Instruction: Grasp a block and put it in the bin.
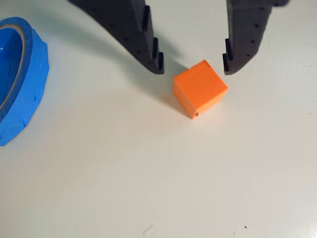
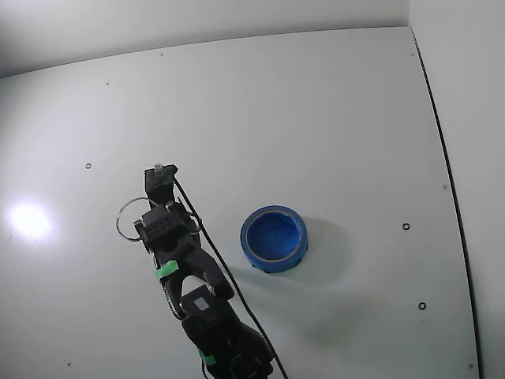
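Orange-looking block [image 1: 199, 88] sits on the white counter [image 1: 158, 173] in my wrist view, corner turned toward the camera. My claw [image 1: 193, 67] hangs partly open, dark fingertips [image 1: 156, 62] flanking the block's far side, not touching. Blue bin [image 1: 20, 79] lies well left; the fixed view hides the block.

Small orange plastic cube [image 1: 199, 88] sitting on the flat white tabletop [image 1: 148, 173], right of centre in the wrist view. Directly above it there, black 2-finger gripper [image 1: 193, 64], partly open, 1 tip off each upper side of the cube, top corner poking up into the gap. Can't tell about contact. Round blue plastic bowl [image 1: 25, 79] way off at the left edge, well apart from both. In the fixed view, same bowl [image 2: 252, 254] to the right of the black arm [image 2: 185, 260], near but not touching.
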Tool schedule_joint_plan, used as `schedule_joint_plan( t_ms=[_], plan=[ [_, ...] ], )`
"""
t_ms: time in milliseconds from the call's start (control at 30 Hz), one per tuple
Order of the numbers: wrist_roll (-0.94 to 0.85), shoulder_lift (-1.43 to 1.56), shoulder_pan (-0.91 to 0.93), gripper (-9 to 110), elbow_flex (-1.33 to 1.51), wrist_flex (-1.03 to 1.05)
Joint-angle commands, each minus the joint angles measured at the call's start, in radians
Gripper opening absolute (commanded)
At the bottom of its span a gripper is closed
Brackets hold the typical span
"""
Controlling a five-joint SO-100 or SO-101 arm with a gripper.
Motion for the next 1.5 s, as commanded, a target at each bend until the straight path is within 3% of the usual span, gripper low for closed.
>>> schedule_joint_plan(
  t_ms=[0,633,833,1300,1467],
  plan=[
    [-0.014,0.092,0.009,17,-0.032,-0.054],
    [-0.015,0.089,0.009,16,-0.026,-0.069],
    [-0.054,0.054,0.009,-1,-0.025,-0.071],
    [-0.06,-0.026,0.012,0,-0.026,-0.069],
    [0.017,0.071,0.12,0,-0.034,-0.069]
  ],
)
